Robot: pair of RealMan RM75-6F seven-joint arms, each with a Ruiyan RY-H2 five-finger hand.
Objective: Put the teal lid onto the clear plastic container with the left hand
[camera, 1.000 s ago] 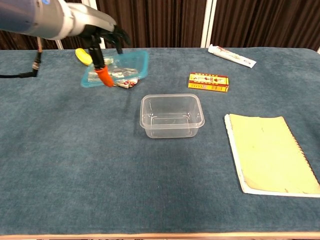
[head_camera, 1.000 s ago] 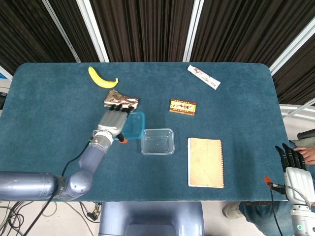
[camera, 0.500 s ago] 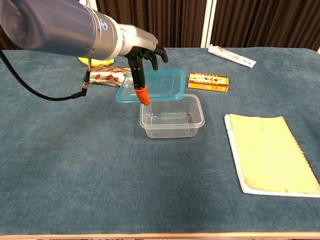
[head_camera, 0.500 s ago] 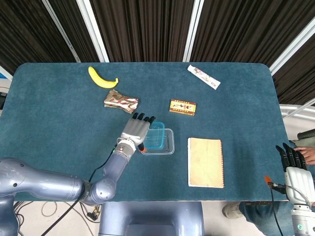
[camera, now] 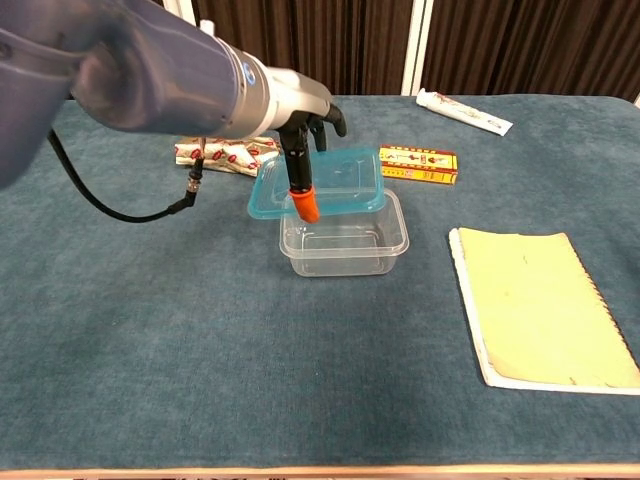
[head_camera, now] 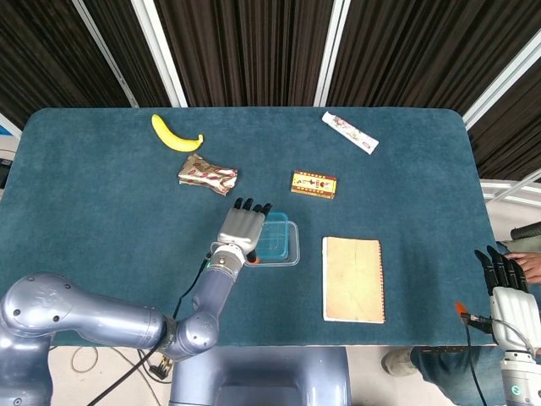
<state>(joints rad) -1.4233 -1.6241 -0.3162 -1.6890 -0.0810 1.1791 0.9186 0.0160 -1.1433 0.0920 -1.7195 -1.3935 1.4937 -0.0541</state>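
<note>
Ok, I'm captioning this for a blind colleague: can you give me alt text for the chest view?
The robot's left hand holds a teal lid just above a clear plastic container on a blue table, offset to the left. A yellow notebook lies to the right; a small red box and a tube lie behind.

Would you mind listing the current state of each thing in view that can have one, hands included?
teal lid: held just above the container, tilted, not seated
clear plastic container: upright, uncovered, nothing inside
left hand: holds the lid over the container
right hand: off the table's right edge, holding nothing, fingers straight
notebook: closed, flat on the table
tube: lying flat near the far edge
</note>
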